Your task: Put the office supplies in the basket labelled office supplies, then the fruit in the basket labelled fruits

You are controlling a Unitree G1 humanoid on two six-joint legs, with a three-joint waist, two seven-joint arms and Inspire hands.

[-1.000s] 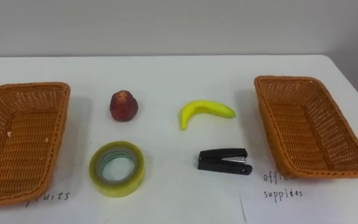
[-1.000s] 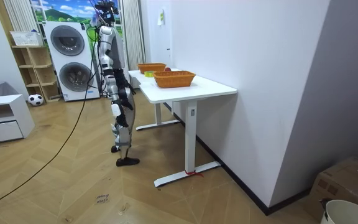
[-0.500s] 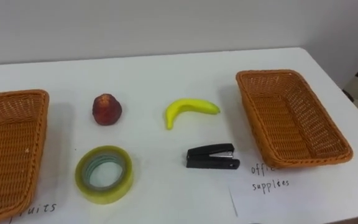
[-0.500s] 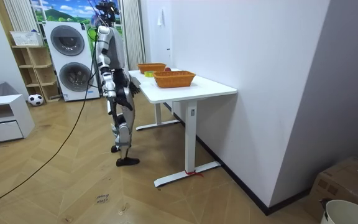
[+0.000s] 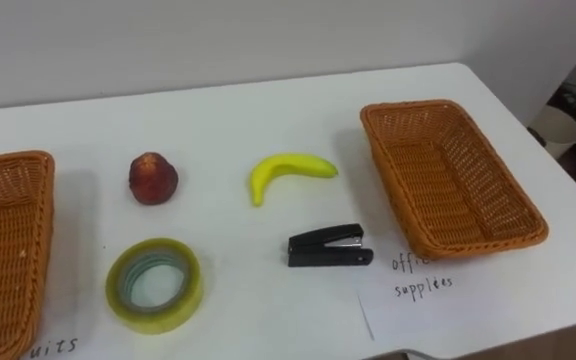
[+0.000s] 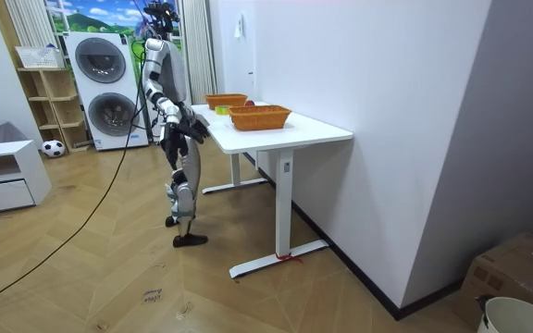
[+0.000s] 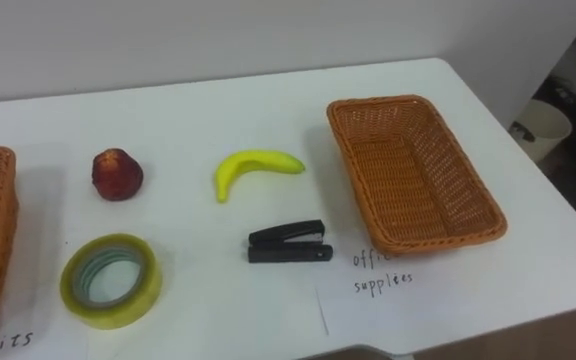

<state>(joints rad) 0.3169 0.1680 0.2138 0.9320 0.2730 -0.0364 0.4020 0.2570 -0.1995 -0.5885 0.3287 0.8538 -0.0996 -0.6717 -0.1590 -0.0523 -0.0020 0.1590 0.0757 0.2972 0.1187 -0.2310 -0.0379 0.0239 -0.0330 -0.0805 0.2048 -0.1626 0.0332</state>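
Swinging to the robot's right, the head camera now frames the office-supplies basket (image 5: 448,180) whole, by the right edge of the tabletop (image 5: 228,100). The fruit basket (image 5: 8,250) at the left edge is partly cut off. The whole picture has slid, so the things themselves have not moved. In the room view the robot stands at the tabletop's near edge, and its right hand (image 6: 195,129) has come up from its side toward that edge. Whether it is open or closed I cannot tell from so far off.

Nothing is sorted yet, and what shows of both baskets is bare. The turn and the lifted arm suggest that work starts on the right side, probably with the stapler (image 5: 328,246). It lies toward the near edge, near the office-supplies basket.

The banana (image 5: 288,172) lies apart from the stapler on its far side, so a careful reach should not disturb it. Between stapler and basket there is only a flat paper label (image 5: 418,285), though the basket's raised rim must be cleared. The tape roll (image 5: 154,284) sits left of centre near the near edge, with the red fruit (image 5: 153,178) beyond it. A pale bin (image 5: 553,125) stands on the floor past the far right corner.
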